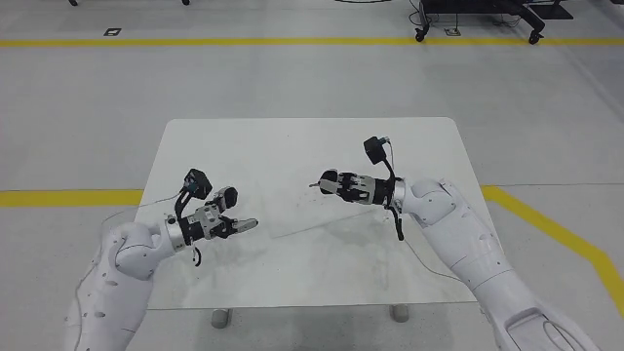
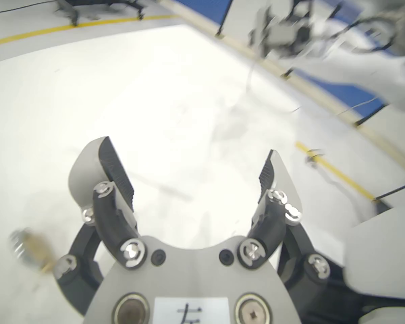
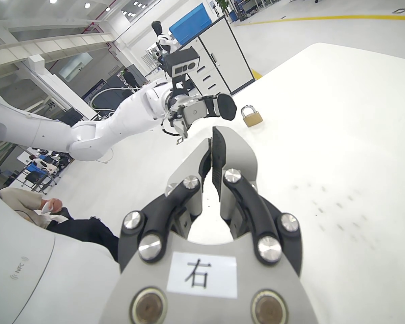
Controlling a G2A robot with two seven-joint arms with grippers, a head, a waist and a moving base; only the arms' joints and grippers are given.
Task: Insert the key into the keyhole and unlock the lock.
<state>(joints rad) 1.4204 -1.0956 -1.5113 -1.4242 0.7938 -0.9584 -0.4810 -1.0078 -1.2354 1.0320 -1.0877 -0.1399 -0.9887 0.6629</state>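
The white counter [image 1: 312, 146] carries the work. On the floor beyond its far edge I see a yellow floor line [image 1: 292, 41] and a black wheeled stand [image 1: 478, 0]. In the right wrist view a white drawer cabinet [image 3: 222, 62] stands off the counter's edge.

The left gripper [image 1: 239, 210] is over the counter's near left area. Its jaws are spread wide with nothing between them [image 2: 189, 156]. The right gripper [image 1: 325, 183] is near the counter's centre, well apart from the left. Its jaws are pressed together [image 3: 216, 136], and I cannot tell whether a key sits between them.

The brass padlock [image 3: 252, 117] lies on the counter just beside the left gripper's dark pad, outside its jaws and not touching them, shackle closed.
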